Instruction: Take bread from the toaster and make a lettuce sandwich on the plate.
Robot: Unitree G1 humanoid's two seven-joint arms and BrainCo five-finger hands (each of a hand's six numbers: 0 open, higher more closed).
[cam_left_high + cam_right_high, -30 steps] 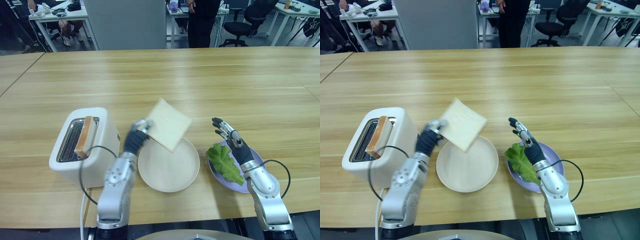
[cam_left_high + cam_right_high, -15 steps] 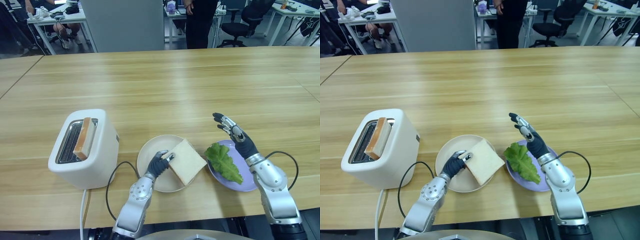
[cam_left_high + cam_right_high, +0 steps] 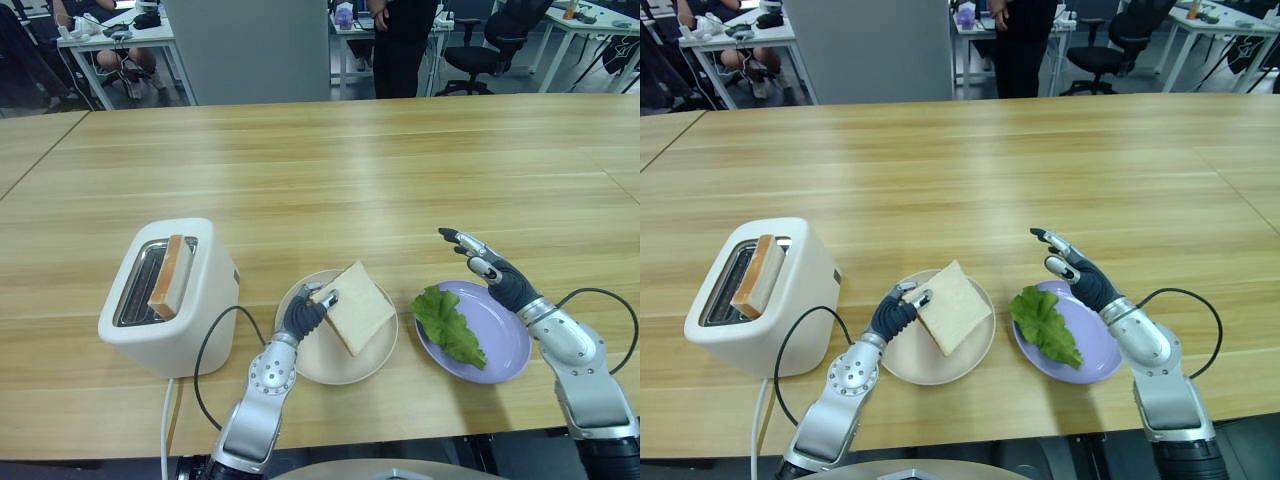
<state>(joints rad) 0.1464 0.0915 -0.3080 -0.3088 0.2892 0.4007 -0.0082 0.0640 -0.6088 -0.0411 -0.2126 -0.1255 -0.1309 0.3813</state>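
A white toaster (image 3: 170,297) stands at the left with one slice of bread (image 3: 166,276) upright in its slot. My left hand (image 3: 303,315) is shut on a second bread slice (image 3: 356,305), which lies low over the round beige plate (image 3: 335,359); whether it rests flat on the plate I cannot tell. A green lettuce leaf (image 3: 449,325) lies on a purple plate (image 3: 505,345) to the right. My right hand (image 3: 490,277) hovers open above the far right rim of the purple plate, apart from the lettuce.
A black cable (image 3: 210,350) loops from my left arm beside the toaster; another loops by my right wrist (image 3: 610,305). The toaster's white cord (image 3: 163,425) hangs over the table's near edge. Wide bare wooden tabletop (image 3: 350,170) stretches beyond the plates.
My left hand brought the bread down from above the plate, then shifted it back over the plate's middle. My right hand turned nearly in place.
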